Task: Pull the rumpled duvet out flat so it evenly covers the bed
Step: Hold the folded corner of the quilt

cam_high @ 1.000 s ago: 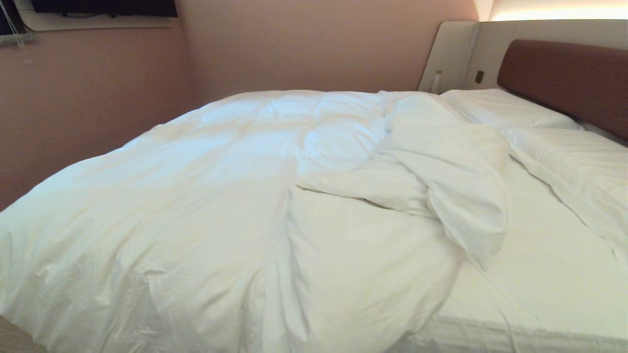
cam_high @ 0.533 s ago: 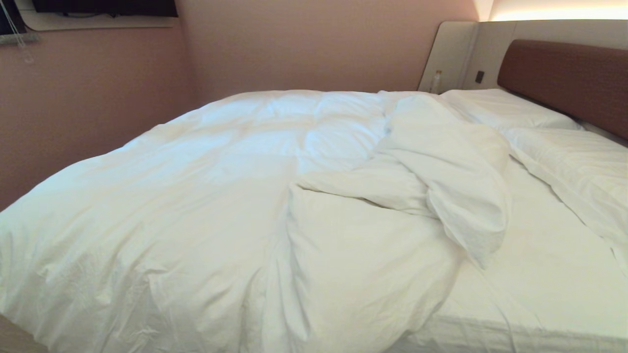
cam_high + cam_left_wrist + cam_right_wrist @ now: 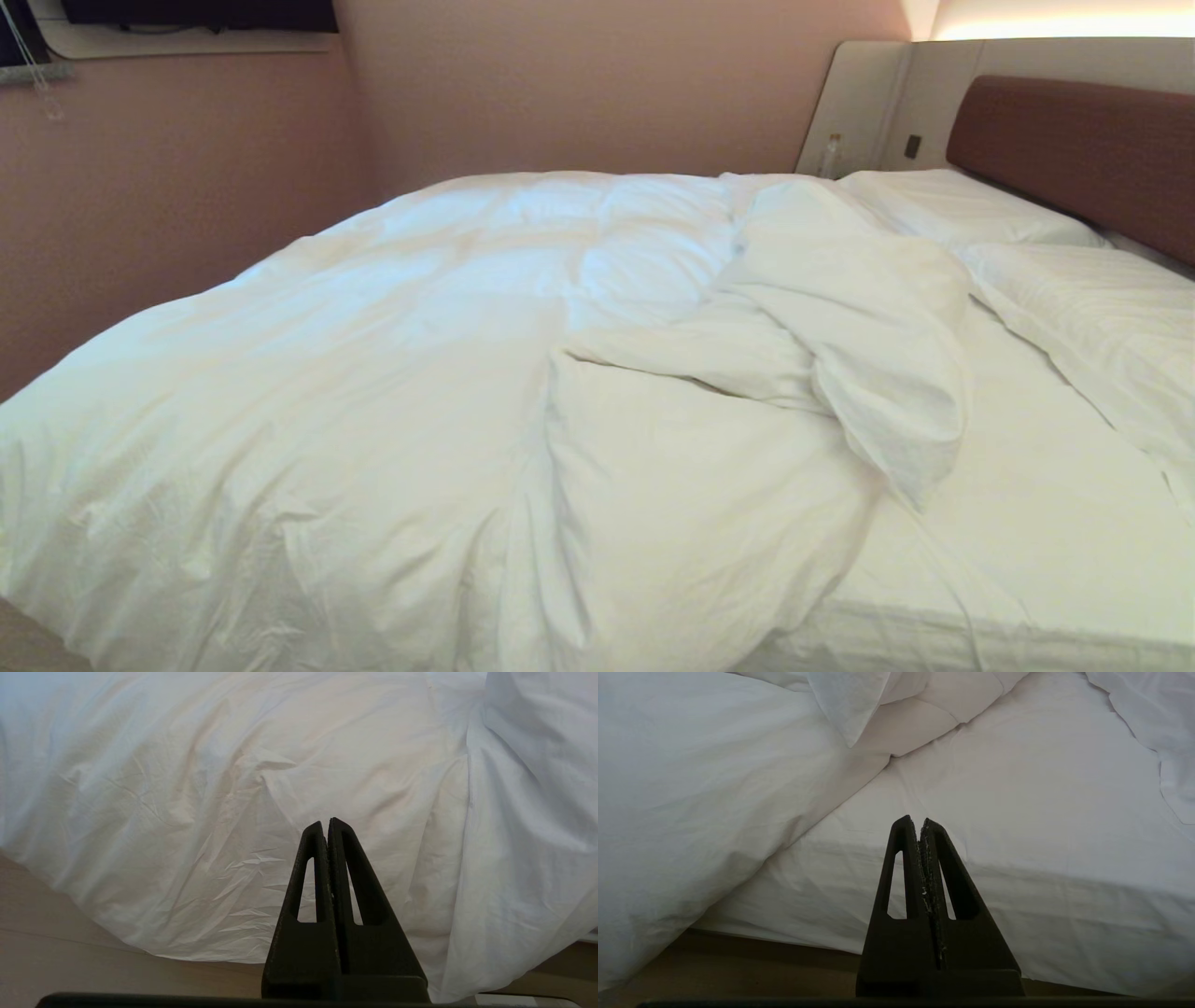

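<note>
You face the bed (image 3: pixel 1046 523) from its near side, in a room with pink-beige walls (image 3: pixel 579 84). The duvet (image 3: pixel 355 373) covers the left and centre of the mattress and hangs over the near edge. Toward the right it is bunched into a thick fold (image 3: pixel 868 345), leaving the fitted sheet (image 3: pixel 1055 504) bare. Two pillows (image 3: pixel 1074 289) lie at the right, against the brown headboard (image 3: pixel 1092 149). A small bottle (image 3: pixel 830 154) stands in the far corner; you cannot make out its details.

Neither arm appears in the head view. The left gripper (image 3: pixel 325 823) hangs clamped tight on nothing, just short of the draped duvet. The right gripper (image 3: pixel 916 821), likewise pressed together and empty, faces the sheeted mattress side.

Compared with the earlier head frames, nothing has shifted.
</note>
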